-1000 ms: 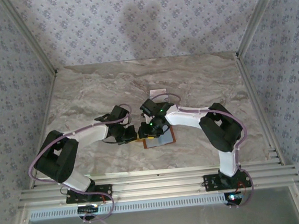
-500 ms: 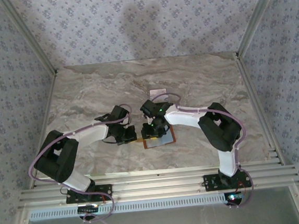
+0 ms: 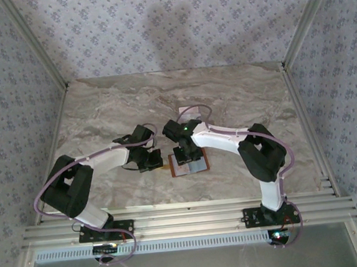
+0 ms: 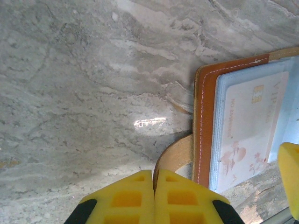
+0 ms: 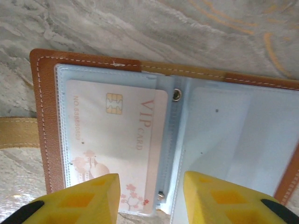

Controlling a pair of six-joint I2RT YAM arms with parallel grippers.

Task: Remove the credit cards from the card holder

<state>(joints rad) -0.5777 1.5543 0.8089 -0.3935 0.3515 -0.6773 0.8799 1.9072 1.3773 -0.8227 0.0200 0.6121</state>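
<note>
The card holder lies open on the marble table, tan-brown leather with clear plastic sleeves. A pale card printed "VIP CARD" sits inside the left sleeve and is also visible as the card in the left wrist view. The right sleeve looks empty. My left gripper is shut on the holder's thin tan tab at its left edge. My right gripper hovers open just above the holder, one finger over the card and the other over the right sleeve, holding nothing.
A small pale rectangle lies on the table behind the right wrist. Patterned walls close in the table on three sides. Bare marble spreads to the left and behind the arms.
My right gripper has shifted slightly to the right over the holder, and its jaws have spread a little. The left gripper and the holder have stayed put.
</note>
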